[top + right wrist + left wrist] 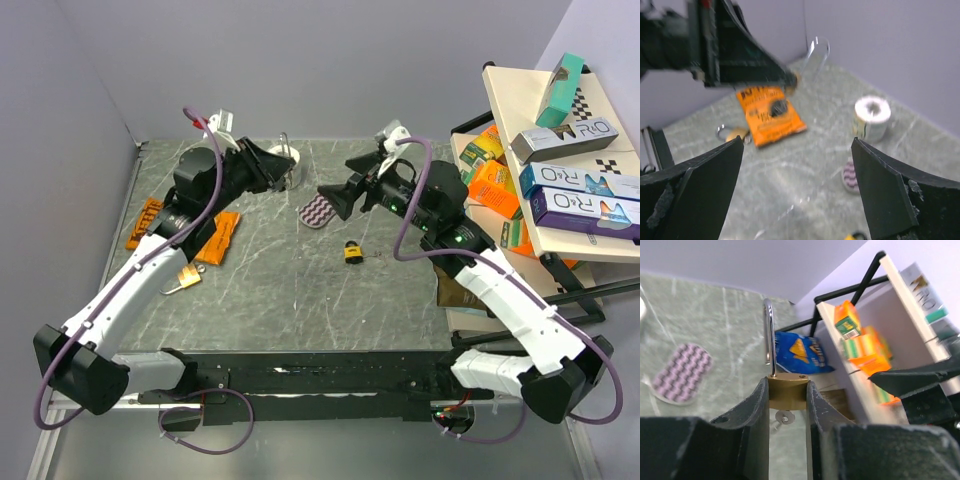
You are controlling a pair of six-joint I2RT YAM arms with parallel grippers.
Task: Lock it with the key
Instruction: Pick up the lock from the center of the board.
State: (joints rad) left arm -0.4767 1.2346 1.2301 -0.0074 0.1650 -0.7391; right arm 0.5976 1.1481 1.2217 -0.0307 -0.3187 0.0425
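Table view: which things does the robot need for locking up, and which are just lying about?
In use: brass padlock in the left gripper, shackle open; key in its underside; open right gripper.
Lying about: purple wavy pad, orange snack packet, tape roll, small yellow padlock, second brass padlock, shelf boxes.

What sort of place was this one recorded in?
Likely a lab test cell, not a home: a marbled table boxed in by plain lilac walls, with a side rack stocked with product boxes.
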